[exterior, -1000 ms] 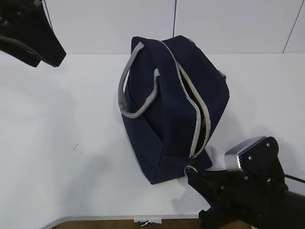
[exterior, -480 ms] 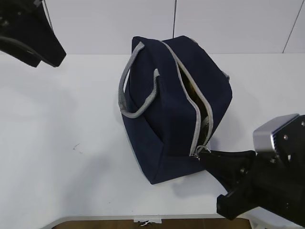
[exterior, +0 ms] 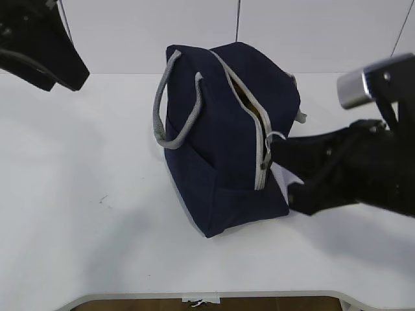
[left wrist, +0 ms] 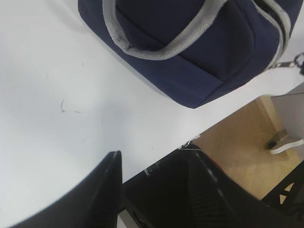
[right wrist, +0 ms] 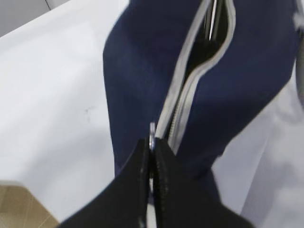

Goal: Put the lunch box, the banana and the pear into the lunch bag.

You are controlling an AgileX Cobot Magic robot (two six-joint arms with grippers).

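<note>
The soft, floppy lunch bag (exterior: 224,139) stands mid-counter toward the far edge, the right gripper (right wrist: 153,149) with jaws pinched on its ring pull (right wrist: 152,135), the sensible hold, while the left gripper (left wrist: 156,180) hovers half open, empty.

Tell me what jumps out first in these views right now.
The navy lunch bag dominates mid-table, its zipper partly open along the top. The right gripper is pinched shut on the ring pull at the bag's near end. The left gripper hangs empty off to the left.
</note>
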